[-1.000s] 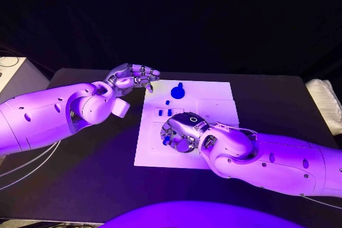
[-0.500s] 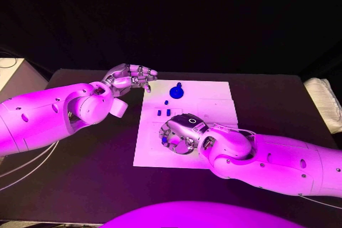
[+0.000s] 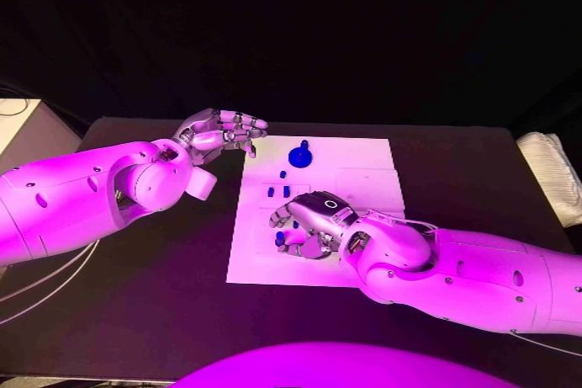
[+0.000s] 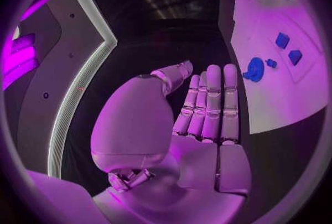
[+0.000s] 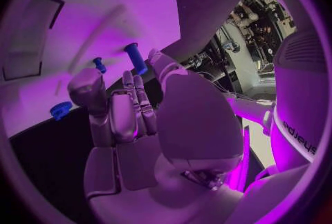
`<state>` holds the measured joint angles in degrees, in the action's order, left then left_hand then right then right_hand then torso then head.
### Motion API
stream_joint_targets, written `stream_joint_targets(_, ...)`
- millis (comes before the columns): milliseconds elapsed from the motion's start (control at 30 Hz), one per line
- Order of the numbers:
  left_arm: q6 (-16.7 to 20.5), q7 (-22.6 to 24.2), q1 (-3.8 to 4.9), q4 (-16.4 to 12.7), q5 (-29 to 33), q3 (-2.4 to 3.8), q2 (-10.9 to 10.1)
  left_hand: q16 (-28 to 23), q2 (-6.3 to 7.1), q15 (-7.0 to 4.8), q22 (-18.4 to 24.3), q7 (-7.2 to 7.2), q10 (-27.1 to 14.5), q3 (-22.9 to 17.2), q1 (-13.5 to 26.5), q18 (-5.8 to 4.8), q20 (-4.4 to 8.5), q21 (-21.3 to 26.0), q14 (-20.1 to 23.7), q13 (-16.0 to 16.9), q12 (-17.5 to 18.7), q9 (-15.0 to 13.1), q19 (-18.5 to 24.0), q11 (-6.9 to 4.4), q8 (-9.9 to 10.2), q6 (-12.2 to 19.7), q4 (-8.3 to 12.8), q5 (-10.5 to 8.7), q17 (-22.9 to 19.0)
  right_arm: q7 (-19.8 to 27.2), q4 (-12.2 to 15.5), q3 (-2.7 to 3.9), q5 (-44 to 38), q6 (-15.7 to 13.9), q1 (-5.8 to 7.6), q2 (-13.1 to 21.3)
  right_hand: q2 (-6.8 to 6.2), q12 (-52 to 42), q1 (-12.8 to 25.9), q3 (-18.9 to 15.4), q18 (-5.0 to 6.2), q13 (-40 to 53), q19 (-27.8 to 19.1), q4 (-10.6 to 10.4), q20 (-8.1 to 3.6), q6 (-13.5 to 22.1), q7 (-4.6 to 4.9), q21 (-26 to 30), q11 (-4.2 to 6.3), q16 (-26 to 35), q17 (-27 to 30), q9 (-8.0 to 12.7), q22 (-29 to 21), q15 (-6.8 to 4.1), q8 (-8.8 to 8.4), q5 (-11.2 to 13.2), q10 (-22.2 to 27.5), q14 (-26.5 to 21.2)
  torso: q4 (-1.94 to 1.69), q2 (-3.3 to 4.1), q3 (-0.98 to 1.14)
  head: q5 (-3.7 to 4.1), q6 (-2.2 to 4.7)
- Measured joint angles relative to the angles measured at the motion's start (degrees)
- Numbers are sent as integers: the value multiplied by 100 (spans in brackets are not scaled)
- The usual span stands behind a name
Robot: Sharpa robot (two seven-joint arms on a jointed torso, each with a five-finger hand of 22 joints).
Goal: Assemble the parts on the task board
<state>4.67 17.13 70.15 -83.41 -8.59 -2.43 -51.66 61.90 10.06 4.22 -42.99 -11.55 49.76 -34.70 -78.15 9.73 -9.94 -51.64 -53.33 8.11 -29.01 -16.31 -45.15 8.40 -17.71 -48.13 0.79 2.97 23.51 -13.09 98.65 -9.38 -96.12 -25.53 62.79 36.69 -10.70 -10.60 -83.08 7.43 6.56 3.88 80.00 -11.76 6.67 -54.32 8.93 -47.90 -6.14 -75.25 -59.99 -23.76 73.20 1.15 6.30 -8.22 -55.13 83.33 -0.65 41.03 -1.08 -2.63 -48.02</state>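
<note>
Task board (image 3: 351, 165), a white rectangular plate, is seen in the middle of the black table (image 3: 145, 304), with small blue parts on it. A blue round knobbed part (image 3: 301, 156) sits near the far edge, small blue block parts (image 3: 282, 191) lie midway, and a small blue piece (image 3: 280, 236) is seen just beside the right hand's fingers.

Risk, as judged: a slip or a tilt of the peg could be caused if the right hand is lowered off-axis, since the seat under the fingers is hidden from the head camera. Loose parts nearby could be knocked by the fingers. The board could be shifted, as it is not braced by the left hand.

Right hand (image 3: 309, 228), silver and many-fingered, is held low over the near half of the board, fingers curled down. In the right wrist view a blue flanged peg (image 5: 136, 58) is seen at the fingertips (image 5: 154, 61) and is judged not to be pinched; a second, smaller blue peg (image 5: 99, 64) shows beside it.

Left hand (image 3: 222, 134) is held off the board's far left corner, above the table. Fingers are curled in loosely, and nothing is held; in the left wrist view the palm is bare.
</note>
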Motion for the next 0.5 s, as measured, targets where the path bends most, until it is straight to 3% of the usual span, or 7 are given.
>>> stream_joint_targets(67,-2,-5,0,0,0,0,-4,0,0,12,9,0,0,0,0,0,0,0,12,0,0,-3,0,0,0,0,0,0,0,9,22,0,22,-101,0,59,13,-94,-205,-353,6,0,0,-311,0,-11,11,72,-6,0,27,45,-32,0,-33,0,75,0,0,0,-2,8,10)
stream_joint_targets(133,-5,-9,0,1,0,1,-7,0,0,21,10,0,0,0,0,0,0,0,21,0,0,-7,0,0,0,0,0,0,0,24,52,0,52,-195,0,120,-10,-133,-253,-520,6,0,0,-478,0,-23,23,121,-11,0,58,75,-56,0,-57,0,110,0,-1,1,-2,15,21)
stream_joint_targets(200,-7,-13,0,2,0,2,-9,0,0,21,10,0,0,0,0,0,0,0,21,0,0,-7,0,0,0,0,0,0,0,54,115,5,94,-299,1,216,-9,-163,-254,-605,6,0,0,-500,0,-32,32,140,-11,29,88,84,-65,0,-61,0,110,0,-1,0,-2,27,29)
stream_joint_targets(267,-10,-16,0,3,-1,2,-10,0,0,21,10,0,0,0,0,0,0,0,21,0,0,-6,0,0,0,0,0,0,0,100,195,14,162,-393,13,348,112,-342,-345,-631,6,32,35,-496,-35,-72,16,27,44,-1,20,94,-22,-12,-80,0,-59,12,-3,-1,-2,63,36)
stream_joint_targets(433,-18,-20,0,-13,-2,1,-37,-23,0,21,10,0,0,0,0,0,0,0,21,1,0,-6,0,0,0,0,0,0,0,258,362,30,687,-546,210,828,302,-649,-409,-475,7,119,273,-485,-104,-273,-45,-694,129,-332,-549,114,168,-99,-52,-34,-745,72,-7,-5,-8,166,64)
stream_joint_targets(500,-20,-20,0,-30,-2,0,-60,-23,0,21,10,0,0,0,0,-1,0,0,21,1,0,-6,0,0,0,0,0,0,0,343,422,39,1051,-555,338,1063,363,-774,-471,-367,-126,186,362,-481,-150,-351,-62,-1174,188,-436,-723,129,176,-163,-28,-71,-1124,68,0,-7,-9,198,81)
